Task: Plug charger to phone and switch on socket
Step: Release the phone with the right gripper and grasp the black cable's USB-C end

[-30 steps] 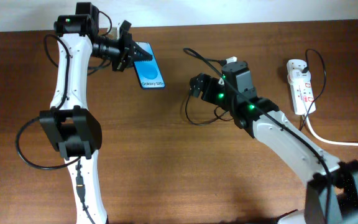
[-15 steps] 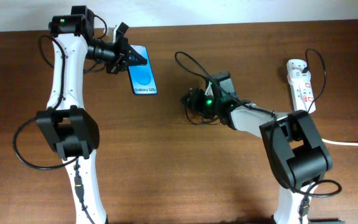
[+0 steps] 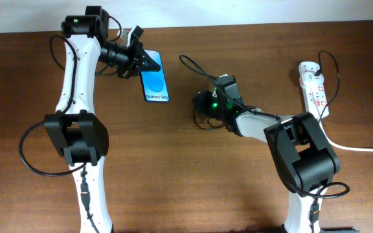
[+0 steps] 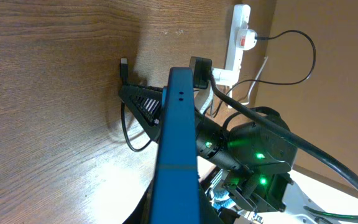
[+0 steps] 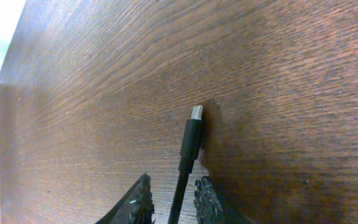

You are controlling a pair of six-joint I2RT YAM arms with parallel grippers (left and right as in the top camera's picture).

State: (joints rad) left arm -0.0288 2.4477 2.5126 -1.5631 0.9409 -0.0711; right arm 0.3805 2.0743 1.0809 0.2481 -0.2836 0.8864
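The phone [image 3: 154,81], blue screen up, is held off the table at the back left, and my left gripper [image 3: 141,59] is shut on its top end. From the left wrist the phone [image 4: 178,137] shows edge-on. The charger [image 3: 196,68] loops over the middle of the table. Its connector tip [image 5: 191,124] lies flat on the wood. My right gripper [image 5: 174,190] stands low over it, jaws narrow but open, one finger on each side of the cable with a gap showing. The white socket [image 3: 313,87] lies at the far right, away from both grippers.
A thick white lead [image 3: 355,147] runs from the socket to the right edge. A thin black cable [image 3: 329,65] arcs over the socket's top. The robots' own black cables hang beside each arm. The table's back edge [image 3: 238,26] is close behind the phone.
The right arm has swung left and down onto the charger's end, and its jaws have narrowed around the cable. The left arm has shifted the held phone slightly.
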